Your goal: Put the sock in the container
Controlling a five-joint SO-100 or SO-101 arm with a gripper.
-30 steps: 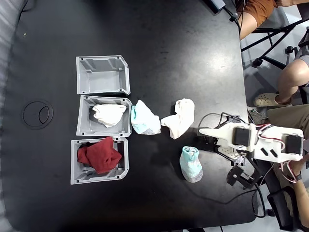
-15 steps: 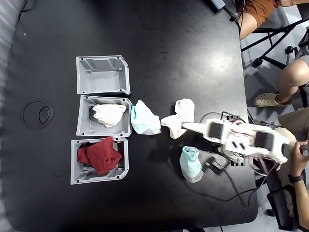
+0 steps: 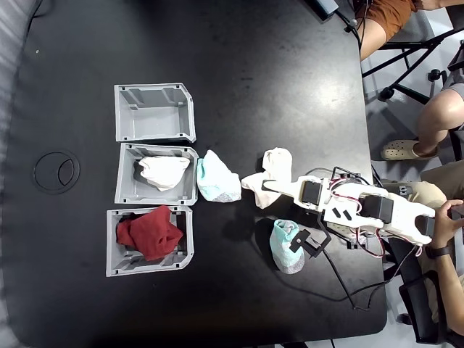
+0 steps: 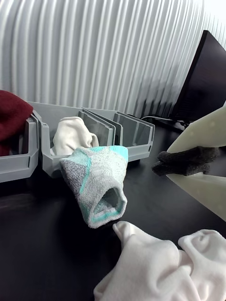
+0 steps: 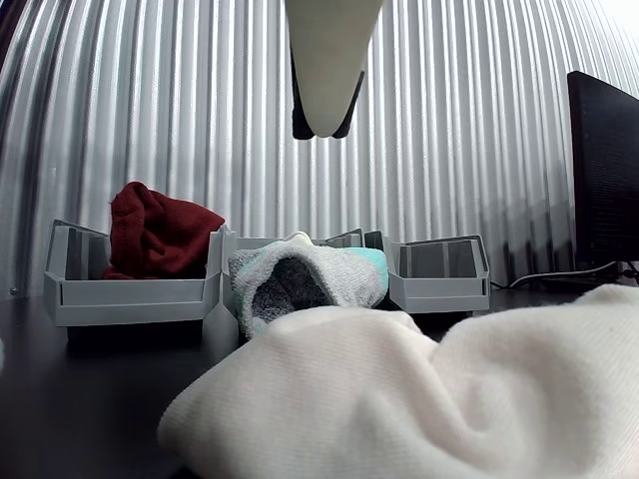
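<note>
- White arm seen reached further across the black table (image 3: 239, 65) than 0.5 s ago and 1 s ago; its gripper (image 3: 270, 193) is now placed at the lower edge of the longer bent white sock (image 3: 268, 176), whereas 1 s ago it was folded back near the base.
- Nothing else on the table has been shifted vs. the earlier frames.
- Jaws: one pale finger and a dark pad are seen apart in the wrist view (image 4: 188, 165), nothing between them; approx. half-spread, though the far finger is cut off by the frame edge.
- The sock (image 3: 162, 171) is found lying inside the container (image 3: 122, 190), the middle bin of the row; it is plain white, a soft rounded lump, creased, resting toward the bin's upper-right part in the fixed view. In the wrist view it (image 4: 71, 136) is partly hidden by a mint-and-grey sock (image 4: 96, 181).
- Counts: 3 grey bins; top bin (image 3: 154, 112) holds nothing, bottom bin (image 3: 114, 259) holds 1 dark red cloth (image 3: 148, 233).
- 2 white socks, 2 mint-and-white socks: the mint-and-grey one (image 3: 216, 178) just beside the container, another mint sock (image 3: 286, 247) near the arm.
- 1 person's hand (image 3: 442, 219) is seen at the arm's rear end.
</note>
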